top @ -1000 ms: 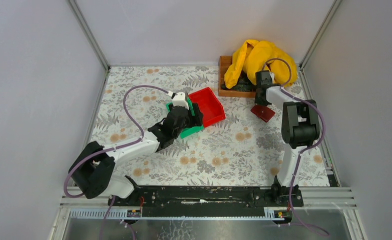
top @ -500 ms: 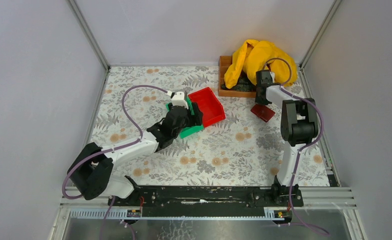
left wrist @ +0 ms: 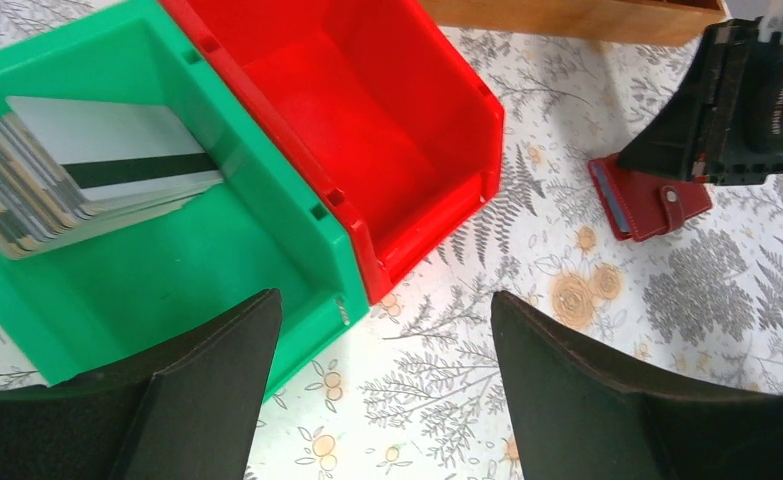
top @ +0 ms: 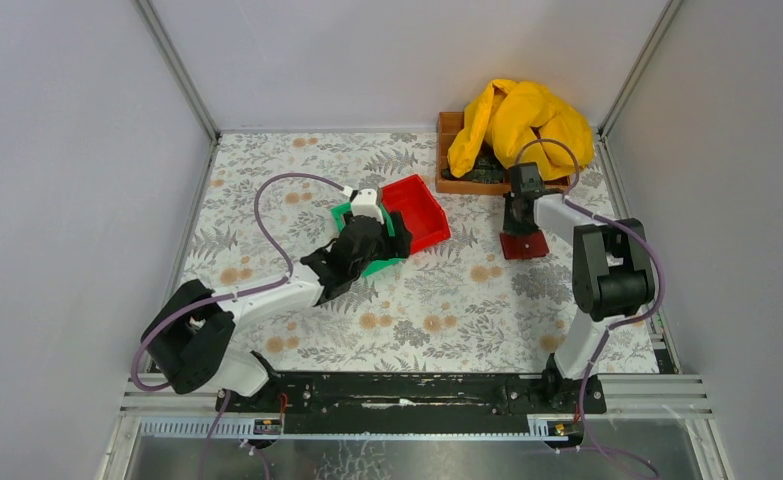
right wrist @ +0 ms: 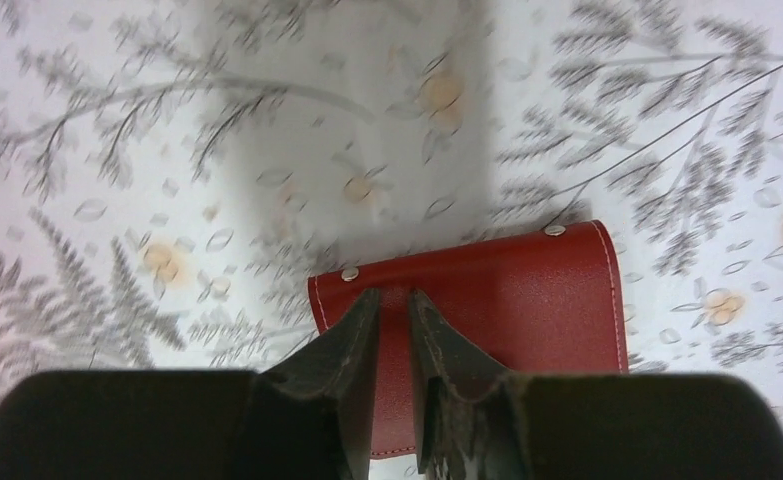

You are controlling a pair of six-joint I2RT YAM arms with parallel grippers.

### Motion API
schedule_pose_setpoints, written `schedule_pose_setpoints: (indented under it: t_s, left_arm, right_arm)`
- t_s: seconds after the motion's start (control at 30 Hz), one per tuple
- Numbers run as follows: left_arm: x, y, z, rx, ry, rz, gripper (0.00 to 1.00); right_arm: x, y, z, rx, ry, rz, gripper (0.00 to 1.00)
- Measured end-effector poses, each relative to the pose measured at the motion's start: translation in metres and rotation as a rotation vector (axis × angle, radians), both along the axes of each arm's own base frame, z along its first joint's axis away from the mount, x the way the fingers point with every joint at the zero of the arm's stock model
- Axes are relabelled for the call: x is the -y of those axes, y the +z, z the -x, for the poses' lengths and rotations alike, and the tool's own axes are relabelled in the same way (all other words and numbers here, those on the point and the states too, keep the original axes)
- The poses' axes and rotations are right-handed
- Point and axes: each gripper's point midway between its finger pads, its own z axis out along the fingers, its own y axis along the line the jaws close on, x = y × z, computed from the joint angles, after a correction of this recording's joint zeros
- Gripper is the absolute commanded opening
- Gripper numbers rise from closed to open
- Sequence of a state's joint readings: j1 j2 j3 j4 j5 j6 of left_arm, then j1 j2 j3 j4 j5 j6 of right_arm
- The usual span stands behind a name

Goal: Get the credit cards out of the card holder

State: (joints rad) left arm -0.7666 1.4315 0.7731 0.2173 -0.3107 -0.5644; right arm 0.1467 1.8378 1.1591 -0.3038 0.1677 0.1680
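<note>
The credit cards [left wrist: 87,185] lie fanned in a stack inside the green bin [left wrist: 267,215], the top one white-grey with a dark stripe. My left gripper [left wrist: 382,305] hangs open over the bin's near corner and the tablecloth, holding nothing. The card holder [right wrist: 527,300], dark red with metal studs, lies flat on the table at the right [top: 523,245]. My right gripper [right wrist: 394,293] points down just over it, its jaws a narrow gap apart with nothing between them. In the left wrist view the card holder [left wrist: 657,205] sits beside the right gripper [left wrist: 747,110].
An empty red bin [top: 417,210] stands against the green bin [top: 387,262]. A wooden tray [top: 452,150] with a yellow cloth [top: 522,120] piled in it sits at the back right. White walls close in the table on three sides.
My right gripper, shut a second ago, has swung toward the near side with the card holder and parted its jaws; the holder now lies flat. The left arm shifted slightly.
</note>
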Motion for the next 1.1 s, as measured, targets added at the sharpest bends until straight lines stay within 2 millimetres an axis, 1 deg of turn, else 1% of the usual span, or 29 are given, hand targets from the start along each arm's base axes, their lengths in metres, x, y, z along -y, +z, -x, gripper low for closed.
schedule_pose_setpoints:
  t_s: [0.1,0.23,0.3,0.33,0.37,0.4,0.43,0.47,0.5,0.53,0.57,0.7,0.73,0.77,0.8,0.83,0.87,0.9,0.93,1.0,1.07,1.1]
  left_arm:
    - [0.007,0.0,0.007,-0.005,-0.023,-0.004,0.83]
    - [0.017,0.002,0.01,-0.009,-0.043,-0.01,0.83]
    - [0.019,0.004,0.011,-0.007,-0.046,-0.01,0.83]
    - [0.02,0.005,0.011,-0.006,-0.046,-0.011,0.83]
    - [0.02,0.005,0.011,-0.005,-0.045,-0.012,0.83]
    - [0.02,0.005,0.011,-0.005,-0.046,-0.014,0.83]
    - [0.019,0.005,0.011,-0.006,-0.043,-0.018,0.83]
    - [0.019,0.004,0.011,-0.007,-0.041,-0.022,0.83]
    - [0.018,0.002,0.01,-0.007,-0.039,-0.028,0.83]
    - [0.017,0.001,0.01,-0.008,-0.037,-0.035,0.83]
    - [0.017,-0.001,0.01,-0.008,-0.036,-0.039,0.83]
    - [0.016,-0.001,0.008,-0.001,-0.035,-0.054,0.83]
    - [0.015,-0.001,0.008,0.003,-0.034,-0.056,0.83]
    - [0.015,0.0,0.008,0.007,-0.032,-0.059,0.84]
    - [0.014,0.001,0.007,0.011,-0.031,-0.062,0.85]
    - [0.014,0.003,0.007,0.016,-0.032,-0.063,0.86]
    - [0.014,0.004,0.007,0.021,-0.034,-0.062,0.88]
    - [0.014,0.006,0.007,0.026,-0.036,-0.059,0.89]
    - [0.015,0.007,0.007,0.031,-0.041,-0.057,0.91]
    - [0.017,0.008,0.008,0.032,-0.056,-0.053,0.99]
    - [0.019,0.008,0.009,0.035,-0.068,-0.05,1.0]
    - [0.02,0.009,0.009,0.038,-0.073,-0.045,1.0]
  right_arm:
    - [-0.016,-0.001,0.013,0.005,0.035,-0.016,0.26]
    - [-0.048,-0.001,0.031,0.016,0.115,-0.023,0.27]
    - [-0.065,0.0,0.048,0.021,0.161,-0.039,0.28]
    - [-0.069,0.001,0.055,0.02,0.173,-0.048,0.28]
    - [-0.076,0.001,0.067,0.02,0.193,-0.063,0.28]
    - [-0.079,0.003,0.077,0.018,0.207,-0.076,0.28]
    - [-0.082,0.005,0.091,0.013,0.222,-0.09,0.28]
    - [-0.082,0.008,0.1,0.015,0.229,-0.098,0.29]
    - [-0.082,0.014,0.107,0.03,0.231,-0.107,0.3]
    - [-0.08,0.02,0.109,0.047,0.228,-0.112,0.31]
    - [-0.08,0.029,0.109,0.075,0.225,-0.12,0.32]
    - [-0.081,0.067,0.097,0.198,0.217,-0.141,0.34]
    - [-0.082,0.074,0.092,0.217,0.214,-0.14,0.39]
    - [-0.083,0.079,0.087,0.231,0.208,-0.138,0.55]
    - [-0.083,0.082,0.082,0.241,0.2,-0.133,0.69]
    - [-0.082,0.084,0.076,0.25,0.183,-0.123,0.76]
    - [-0.081,0.083,0.072,0.251,0.165,-0.117,0.78]
    - [-0.079,0.08,0.067,0.248,0.151,-0.104,0.78]
    - [-0.078,0.076,0.063,0.239,0.138,-0.097,0.74]
    - [-0.073,0.065,0.056,0.213,0.111,-0.09,0.64]
    - [-0.063,0.053,0.052,0.186,0.069,-0.084,0.52]
    - [-0.056,0.049,0.051,0.177,0.04,-0.085,0.48]
